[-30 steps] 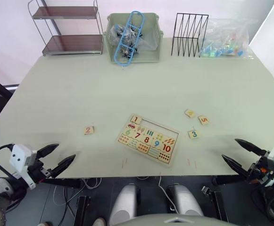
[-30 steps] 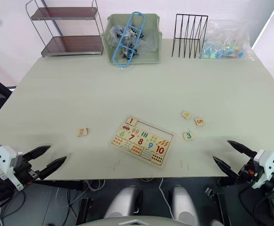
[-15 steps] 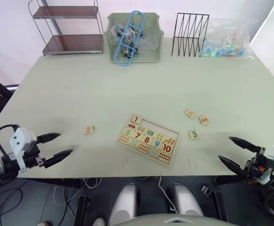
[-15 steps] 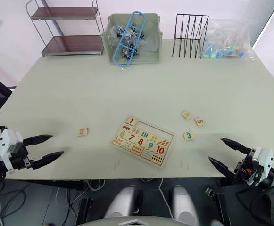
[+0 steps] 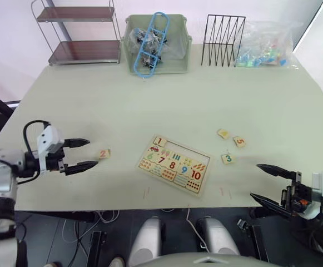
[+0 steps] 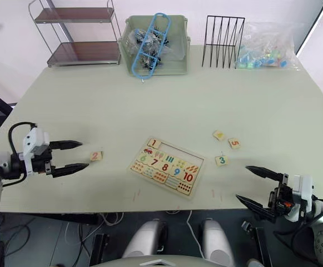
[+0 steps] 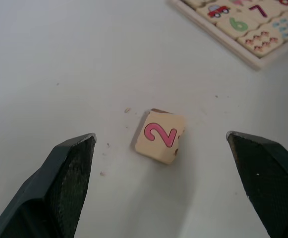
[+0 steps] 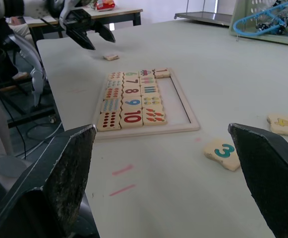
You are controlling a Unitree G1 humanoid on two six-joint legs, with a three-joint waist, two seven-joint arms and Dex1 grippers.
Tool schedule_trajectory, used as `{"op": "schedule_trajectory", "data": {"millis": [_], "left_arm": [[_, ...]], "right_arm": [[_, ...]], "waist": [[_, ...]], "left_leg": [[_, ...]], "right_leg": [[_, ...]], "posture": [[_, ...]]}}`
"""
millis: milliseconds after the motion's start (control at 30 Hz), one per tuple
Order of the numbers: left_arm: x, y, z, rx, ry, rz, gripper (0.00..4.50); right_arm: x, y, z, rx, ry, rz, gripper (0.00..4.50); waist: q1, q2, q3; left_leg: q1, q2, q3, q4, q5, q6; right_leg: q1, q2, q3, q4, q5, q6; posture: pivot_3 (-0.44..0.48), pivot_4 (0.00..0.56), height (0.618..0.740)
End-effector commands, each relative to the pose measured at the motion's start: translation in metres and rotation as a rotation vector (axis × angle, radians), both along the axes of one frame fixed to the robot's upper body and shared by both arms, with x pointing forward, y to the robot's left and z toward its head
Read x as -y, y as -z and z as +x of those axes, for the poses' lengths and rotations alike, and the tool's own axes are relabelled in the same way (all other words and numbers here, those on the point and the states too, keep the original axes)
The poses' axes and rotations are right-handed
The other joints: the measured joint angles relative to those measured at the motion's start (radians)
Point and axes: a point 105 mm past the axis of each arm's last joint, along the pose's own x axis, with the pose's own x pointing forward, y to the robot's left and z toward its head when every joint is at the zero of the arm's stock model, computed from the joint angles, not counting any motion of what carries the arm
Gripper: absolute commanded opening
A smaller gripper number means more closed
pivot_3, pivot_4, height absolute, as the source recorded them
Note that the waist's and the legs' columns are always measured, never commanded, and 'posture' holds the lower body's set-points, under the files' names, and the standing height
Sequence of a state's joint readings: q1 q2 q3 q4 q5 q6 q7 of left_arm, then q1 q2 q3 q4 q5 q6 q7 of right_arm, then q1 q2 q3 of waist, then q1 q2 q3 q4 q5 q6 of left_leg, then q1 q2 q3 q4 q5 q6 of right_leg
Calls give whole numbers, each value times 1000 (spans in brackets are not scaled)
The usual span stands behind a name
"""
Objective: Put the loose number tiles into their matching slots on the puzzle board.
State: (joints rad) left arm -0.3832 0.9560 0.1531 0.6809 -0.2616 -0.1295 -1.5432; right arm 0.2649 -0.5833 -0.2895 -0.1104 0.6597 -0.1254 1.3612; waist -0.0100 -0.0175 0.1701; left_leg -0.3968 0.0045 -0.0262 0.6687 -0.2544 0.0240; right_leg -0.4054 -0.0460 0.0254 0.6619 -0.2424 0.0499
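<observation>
The "2" tile (image 7: 159, 136) is just beyond the wide-open, empty left gripper (image 5: 79, 154) near the table's (image 5: 150, 94) left edge, well apart from the puzzle board (image 5: 174, 164). The thin, stiff, light tile is best pinched across opposite edges. The right gripper (image 5: 272, 186) is held open, empty, at the front edge.

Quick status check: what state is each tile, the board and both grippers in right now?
left gripper: open, fingers just short of tile 2, not touching.
right gripper: open, empty.
tile 2: loose on table.
tile 1: seated in the board's slot row.
tiles 3, 4, 5: loose.
puzzle board: flat, four slots empty.
</observation>
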Motion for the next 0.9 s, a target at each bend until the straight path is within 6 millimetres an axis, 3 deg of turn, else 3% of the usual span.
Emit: {"op": "schedule_trajectory", "data": {"millis": [33,500,667,767,900], "left_arm": [[3,-3,1,-7,100,32,4476],[5,15,11,-59,238,234,4476],[4,17,11,-69,218,209,4476],[4,19,10,-77,212,199,3735],[4,26,6,-88,220,203,1644]], "right_arm": [[0,-9,-1,50,-22,-9,4500],[-2,-14,3,75,-42,-20,4500],[-1,-17,3,85,-37,-29,4500],[-1,-19,4,89,-36,-30,4500],[-3,-21,4,92,-40,-31,4500]], "waist": [[0,0,0],[-1,0,0],[-2,0,0],[-1,0,0],[-1,0,0]], "left_leg": [[0,0,0,0,0,0],[0,0,-2,0,0,0],[0,0,-2,0,0,0],[0,0,-2,0,0,0],[0,0,-2,0,0,0]], "right_leg": [[0,0,0,0,0,0],[0,0,0,1,0,0],[0,0,0,1,0,0],[0,0,0,1,0,0],[0,0,0,1,0,0]], "posture": [[0,150,739],[0,150,739],[0,150,739],[0,150,739],[0,150,739]]}}
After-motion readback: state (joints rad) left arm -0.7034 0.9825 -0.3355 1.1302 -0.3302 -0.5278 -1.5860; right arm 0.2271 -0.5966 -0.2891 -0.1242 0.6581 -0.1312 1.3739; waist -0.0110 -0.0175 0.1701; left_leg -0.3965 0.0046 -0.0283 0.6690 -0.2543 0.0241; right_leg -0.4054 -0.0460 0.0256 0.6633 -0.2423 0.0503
